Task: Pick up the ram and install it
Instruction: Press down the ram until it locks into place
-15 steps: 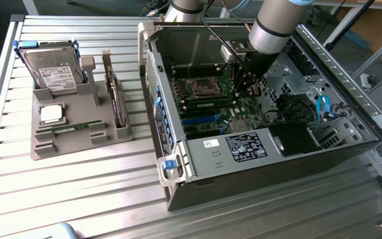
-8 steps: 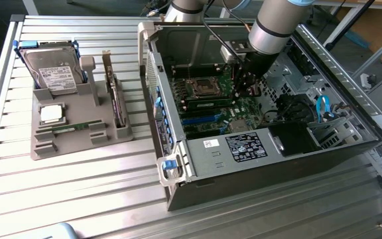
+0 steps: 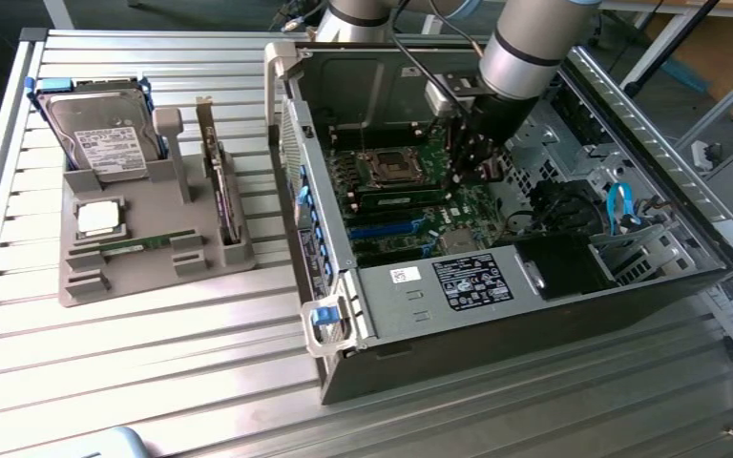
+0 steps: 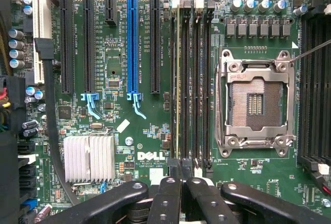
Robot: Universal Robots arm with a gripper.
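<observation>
The motherboard (image 4: 155,131) is showing dark green, crossed by black expansion slots and one bright blue slot (image 4: 133,43) with pale blue latches. A ribbed silver heatsink (image 4: 89,158) is gleaming beside white lettering. The processor socket (image 4: 254,104) is shining silver-grey. The gripper (image 4: 181,175) is appearing glossy black. The grey tray (image 3: 150,258) is sitting on a striped, pale metallic tabletop (image 3: 125,372).

PC case (image 3: 380,315) on table (image 3: 150,382), parts tray (image 3: 150,277) at exterior view's left, gripper (image 4: 182,175) inside case over mobo (image 4: 134,141)
</observation>
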